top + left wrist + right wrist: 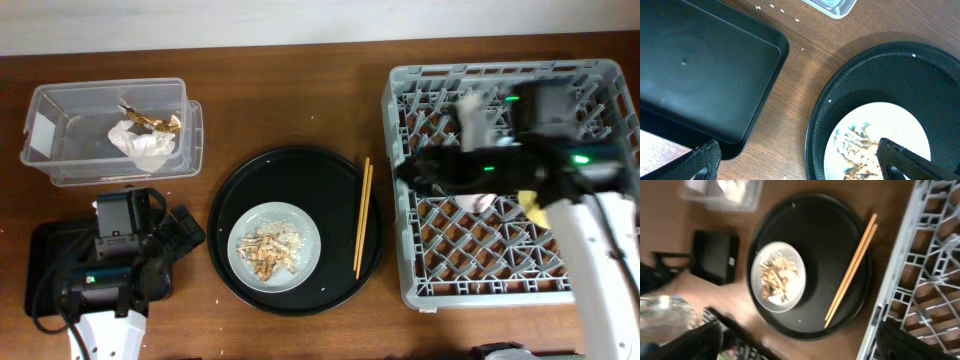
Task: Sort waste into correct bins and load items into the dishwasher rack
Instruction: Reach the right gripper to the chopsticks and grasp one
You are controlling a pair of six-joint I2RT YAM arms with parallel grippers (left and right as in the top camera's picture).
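Note:
The grey plate with beige food scraps sits in the round black tray, with the wooden chopsticks beside it. The crumpled wrapper lies in the clear box. My left gripper is open and empty over the table between the shallow black tray and the plate. My right gripper is open and empty, blurred, at the left edge of the grey rack. A pink cup and the yellow bowl show in the rack under the arm. The blue cup is hidden.
The shallow black tray lies at the front left, partly under my left arm. White crumbs dot the table near the clear box's corner. The right wrist view shows the chopsticks and the rack edge.

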